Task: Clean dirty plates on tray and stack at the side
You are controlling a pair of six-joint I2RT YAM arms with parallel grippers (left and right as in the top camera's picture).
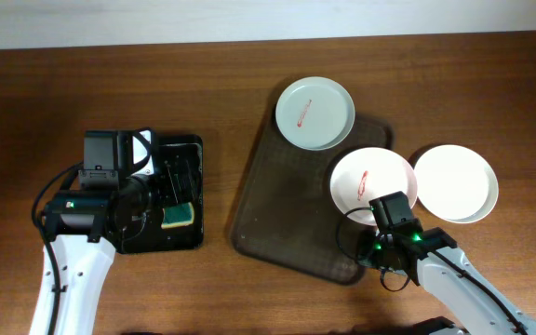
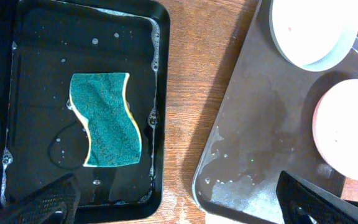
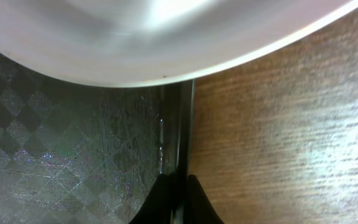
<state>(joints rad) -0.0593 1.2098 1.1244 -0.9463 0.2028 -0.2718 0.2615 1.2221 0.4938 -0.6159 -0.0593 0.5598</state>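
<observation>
The dark-brown tray (image 1: 287, 205) lies mid-table. One plate (image 1: 314, 113) with a red smear sits on its far edge. A second smeared plate (image 1: 372, 181) rests on its right side. A third plate (image 1: 455, 182), with no smear showing, lies on the table right of the tray. My right gripper (image 1: 380, 228) is at the tray's near right rim. In the right wrist view its fingers (image 3: 178, 190) pinch that rim (image 3: 178, 149) just under the plate's edge (image 3: 135, 37). My left gripper (image 2: 179, 205) is open and empty above the black tray. The left wrist view also shows the brown tray (image 2: 260, 137).
A small glossy black tray (image 1: 161, 244) at the left holds water and a green-and-yellow sponge (image 1: 179, 216), also seen in the left wrist view (image 2: 106, 119). A strip of bare wood (image 1: 220, 186) separates the two trays. The brown tray's surface is wet near its left corner (image 2: 241, 186).
</observation>
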